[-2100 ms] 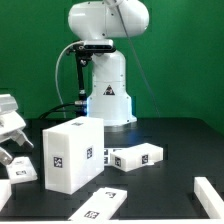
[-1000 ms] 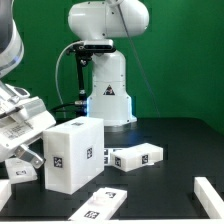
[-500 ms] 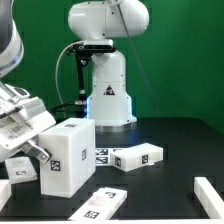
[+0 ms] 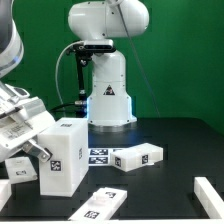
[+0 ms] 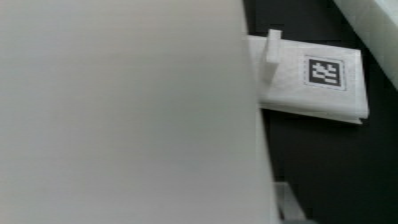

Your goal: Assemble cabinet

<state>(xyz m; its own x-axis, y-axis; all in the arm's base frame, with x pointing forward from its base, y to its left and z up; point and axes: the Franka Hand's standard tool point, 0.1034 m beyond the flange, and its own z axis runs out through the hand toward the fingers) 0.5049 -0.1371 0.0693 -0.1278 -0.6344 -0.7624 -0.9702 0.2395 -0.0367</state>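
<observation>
The cabinet's big white box [image 4: 66,160] stands at the exterior view's left, turned and slightly tilted, with a tag on its front face. My gripper [image 4: 41,151] comes in from the left and is shut on the box's near left wall. In the wrist view that wall [image 5: 125,110] fills most of the picture, and one dark finger [image 5: 286,203] shows at its edge. A long tagged panel [image 4: 136,158] lies right of the box. A flat tagged panel [image 4: 100,205] lies in front of it. Beyond the wall, the wrist view shows a small tagged part [image 5: 320,82].
The arm's white base [image 4: 108,75] rises at the back against the green wall. A white part [image 4: 210,196] lies at the right edge of the black table. Smaller white pieces [image 4: 22,171] lie under my gripper at the left.
My gripper came in from the left, closed on the box's left wall, and the box turned and shifted a little to the left.
</observation>
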